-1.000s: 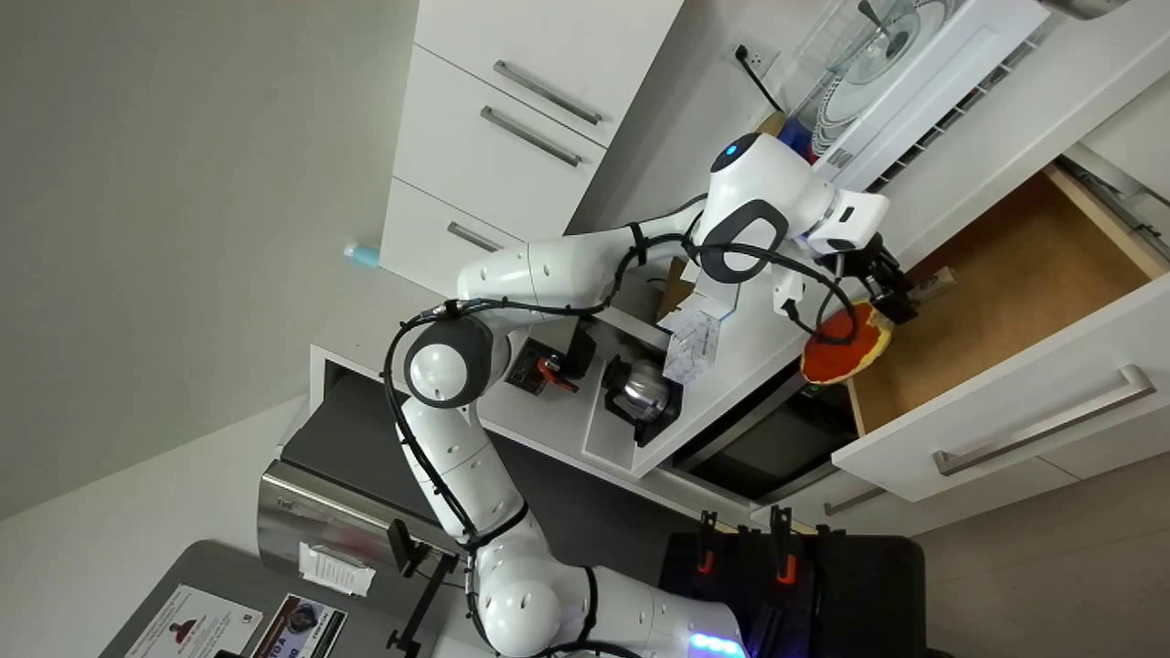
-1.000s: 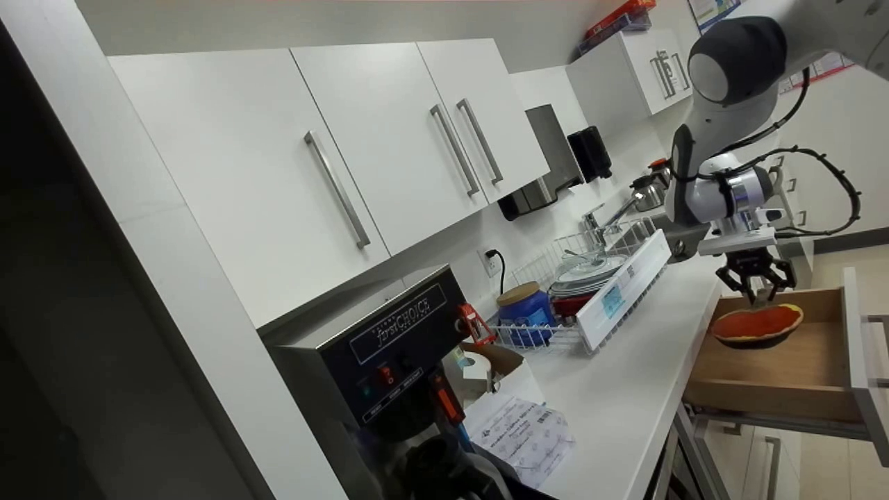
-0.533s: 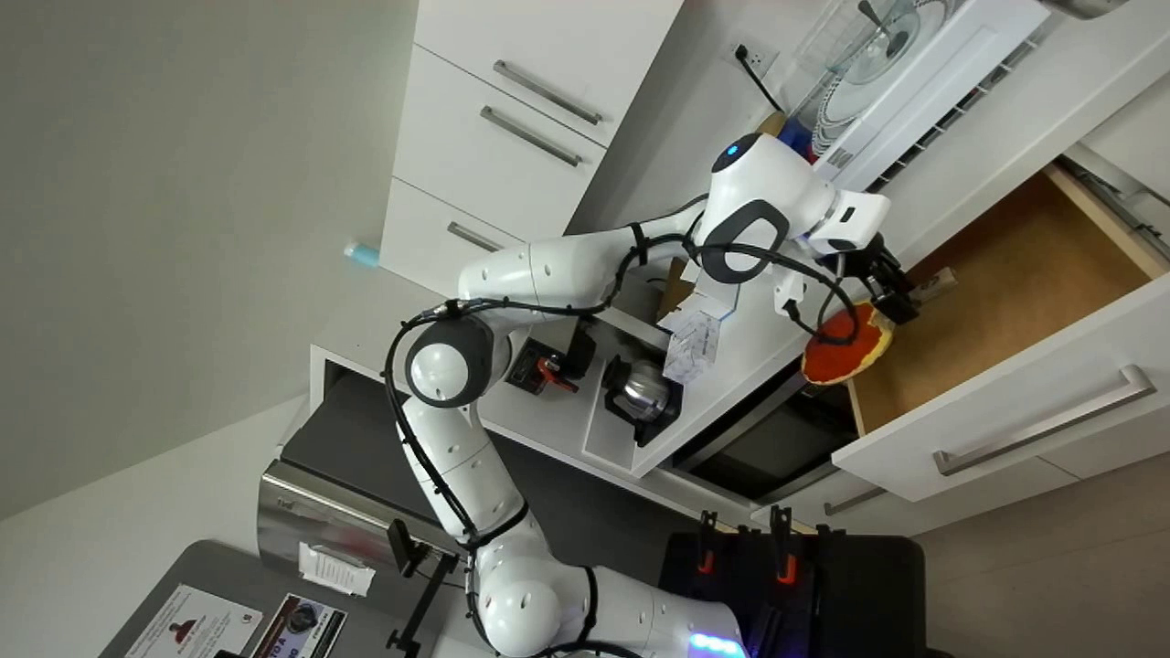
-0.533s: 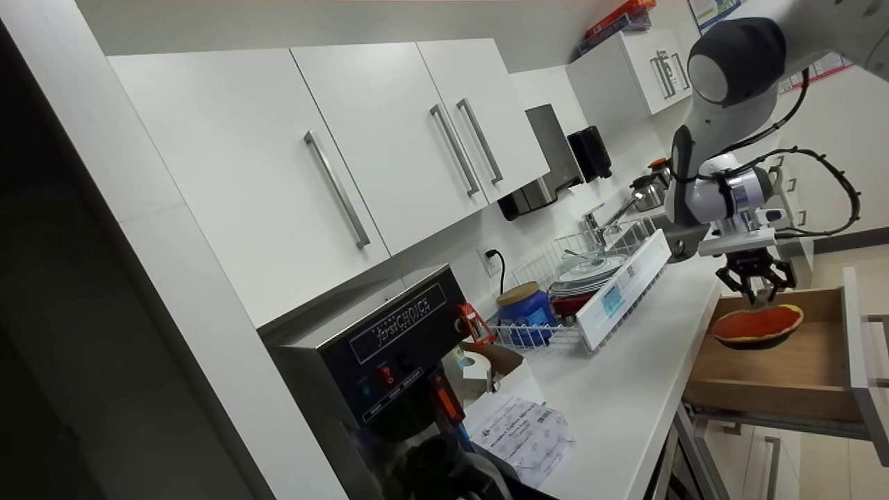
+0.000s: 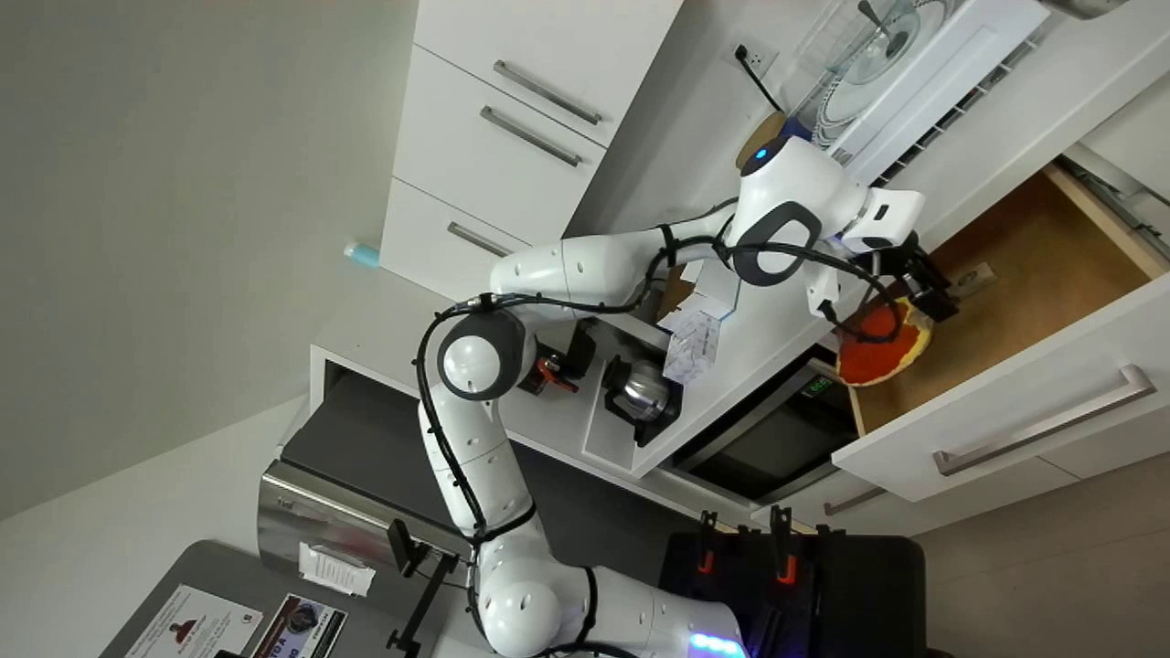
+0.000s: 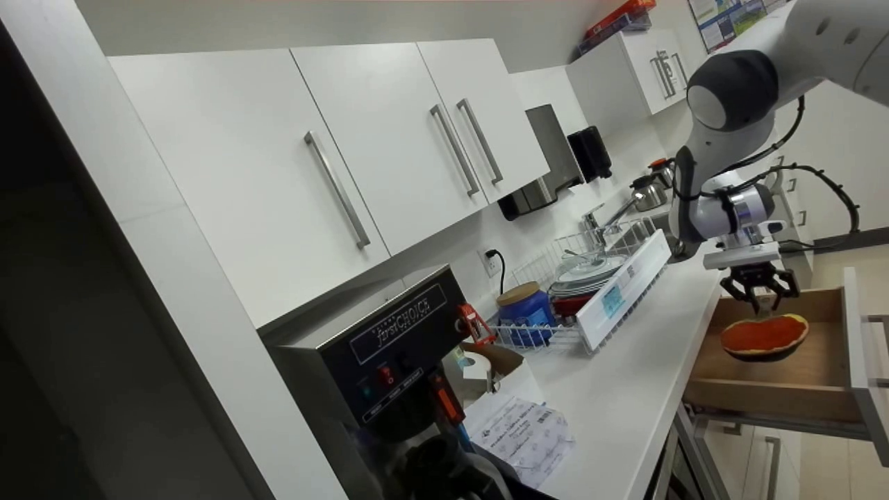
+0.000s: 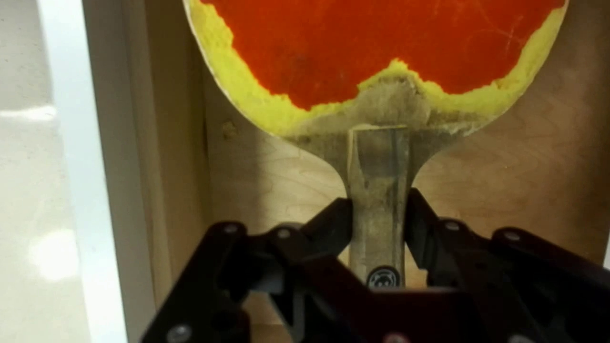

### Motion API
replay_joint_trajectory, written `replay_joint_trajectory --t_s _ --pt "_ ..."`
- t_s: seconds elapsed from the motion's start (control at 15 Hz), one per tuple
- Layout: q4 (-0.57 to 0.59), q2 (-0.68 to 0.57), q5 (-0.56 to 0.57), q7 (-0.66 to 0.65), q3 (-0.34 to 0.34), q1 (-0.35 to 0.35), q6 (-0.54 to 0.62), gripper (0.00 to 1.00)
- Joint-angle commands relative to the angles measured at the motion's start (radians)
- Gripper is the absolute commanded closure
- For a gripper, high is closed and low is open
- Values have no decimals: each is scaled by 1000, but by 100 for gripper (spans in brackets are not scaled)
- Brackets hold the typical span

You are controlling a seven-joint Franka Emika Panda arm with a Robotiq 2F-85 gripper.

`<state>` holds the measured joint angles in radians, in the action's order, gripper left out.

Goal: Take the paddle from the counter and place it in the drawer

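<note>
In the wrist view, the black, two-fingered pincer (image 7: 380, 209) is sitting at six o'clock and pinching the flat, light brown wooden handle (image 7: 379, 238) of a round-faced, red-orange table-tennis paddle (image 7: 381, 95); one finger is pressing on the handle from nine o'clock, the other from three. The paddle's face is pointing toward twelve, a ragged yellow border is edging the red, and bare wood is showing where the face is meeting the handle.

In both exterior views, the paddle is hanging over the wide, open drawer (image 5: 1069, 283) with its light wooden interior and white front panel; how high it is hanging above the drawer's floor I cannot tell. In an exterior view, the face is lying at seven o'clock of the pincer, while the handle's end (image 5: 973, 277) is jutting out at two. Between seven and eight o'clock of the paddle, a dark, glass-fronted appliance (image 5: 777, 443) is showing green-lit digits.

In an exterior view, a white, jointed robot arm (image 6: 826, 55) is occupying two o'clock and bearing the pincer at its end. The long, pale, whitish worktop (image 6: 611, 389) is running just beside the drawer, at its nine o'clock. A blue jar with a tan lid (image 6: 528, 309) is standing at nine o'clock of the paddle, and a stack of round white plates (image 6: 587, 281) is resting near the jar, at its two o'clock.
</note>
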<state>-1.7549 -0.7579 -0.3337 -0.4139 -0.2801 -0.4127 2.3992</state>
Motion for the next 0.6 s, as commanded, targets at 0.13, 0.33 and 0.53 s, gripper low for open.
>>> replay_joint_trajectory --t_s 0.13,0.33,0.53 --pt "84 -104 -41 25 34 -37 74 92" --pt "116 -151 -74 19 55 -56 95 92" --pt "148 -192 -110 12 72 -68 116 92"
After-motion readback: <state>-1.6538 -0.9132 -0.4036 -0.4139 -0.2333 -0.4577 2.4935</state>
